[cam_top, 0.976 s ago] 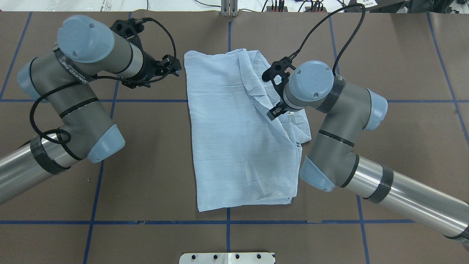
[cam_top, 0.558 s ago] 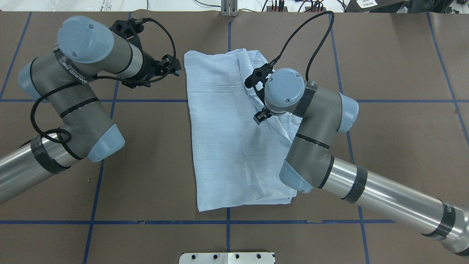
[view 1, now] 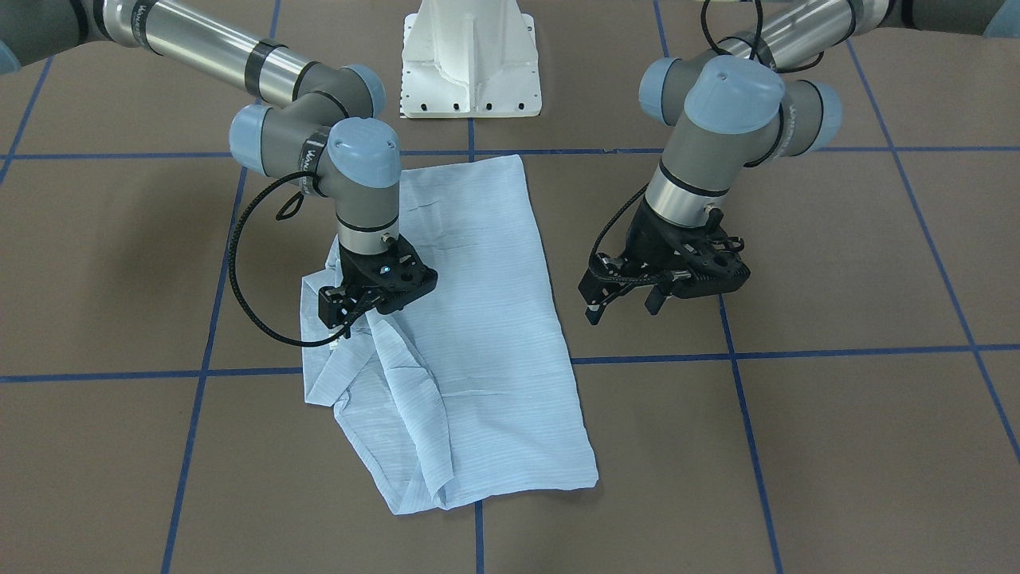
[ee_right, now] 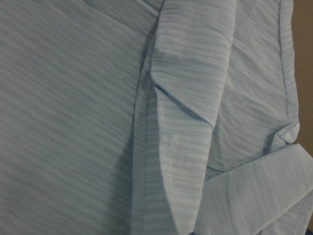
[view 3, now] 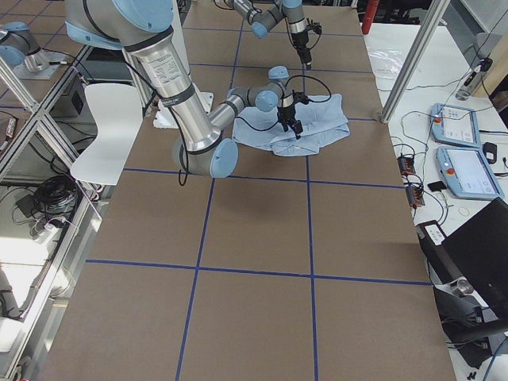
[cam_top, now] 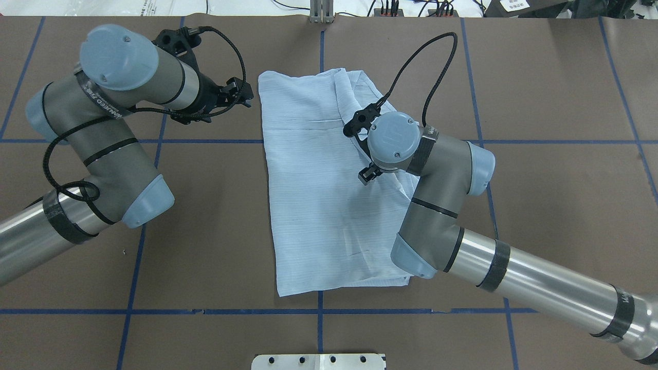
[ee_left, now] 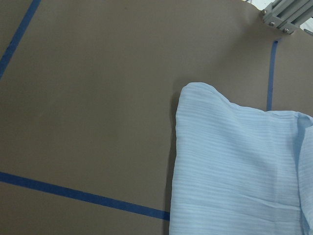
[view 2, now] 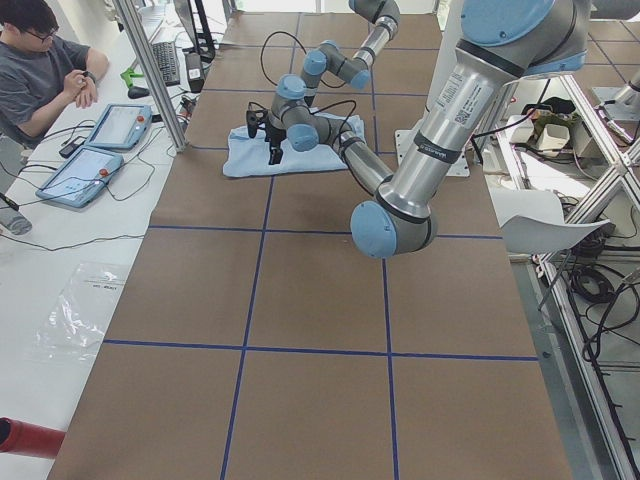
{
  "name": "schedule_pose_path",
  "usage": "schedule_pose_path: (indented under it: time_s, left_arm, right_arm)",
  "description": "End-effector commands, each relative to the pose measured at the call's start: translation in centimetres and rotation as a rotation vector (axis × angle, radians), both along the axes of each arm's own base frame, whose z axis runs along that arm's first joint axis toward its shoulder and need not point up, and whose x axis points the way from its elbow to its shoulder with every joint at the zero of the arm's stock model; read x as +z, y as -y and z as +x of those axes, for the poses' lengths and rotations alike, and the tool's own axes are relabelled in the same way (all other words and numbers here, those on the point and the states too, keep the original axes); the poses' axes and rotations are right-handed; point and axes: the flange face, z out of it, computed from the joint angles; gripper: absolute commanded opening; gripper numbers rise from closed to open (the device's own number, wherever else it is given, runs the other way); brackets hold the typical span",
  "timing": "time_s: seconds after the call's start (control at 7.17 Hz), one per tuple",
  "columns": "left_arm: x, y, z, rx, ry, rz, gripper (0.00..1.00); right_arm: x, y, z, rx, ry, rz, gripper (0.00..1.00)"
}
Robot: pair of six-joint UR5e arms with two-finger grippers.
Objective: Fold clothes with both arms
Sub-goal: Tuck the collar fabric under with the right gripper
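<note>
Shirt flat at table centre, right gripper down at its right-side folds, left gripper over bare table beside its far-left corner.

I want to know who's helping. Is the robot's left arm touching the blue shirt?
No. In the front-facing view the left end effector hangs over the bare brown table, clear of the shirt.

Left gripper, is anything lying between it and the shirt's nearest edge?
Nothing visible does. The left gripper, jaws apart, hovers just off the shirt, with only bare brown table in the gap between them.
</note>
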Motion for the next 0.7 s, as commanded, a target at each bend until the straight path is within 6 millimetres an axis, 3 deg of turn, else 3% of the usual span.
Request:
schedule_pose_path:
  time_s: [0.0, 0.28, 0.56]
  left_arm:
    - [-0.3, 0.0, 0.0, 0.001, -0.004, 0.001, 1.0]
    - [-0.5, 0.0, 0.1, -0.001, -0.008, 0.002, 1.0]
    - [-0.6, 0.0, 0.1, -0.003, -0.009, 0.0, 1.0]
  right_arm:
    - [1.1, 0.5, 0.7, 0.004, -0.011, -0.007, 1.0]
    - [2.6, 2.3, 2.9, 0.022, -0.034, -0.011, 1.0]
    - [6.2, 5.7, 7.9, 0.028, -0.086, -0.013, 1.0]
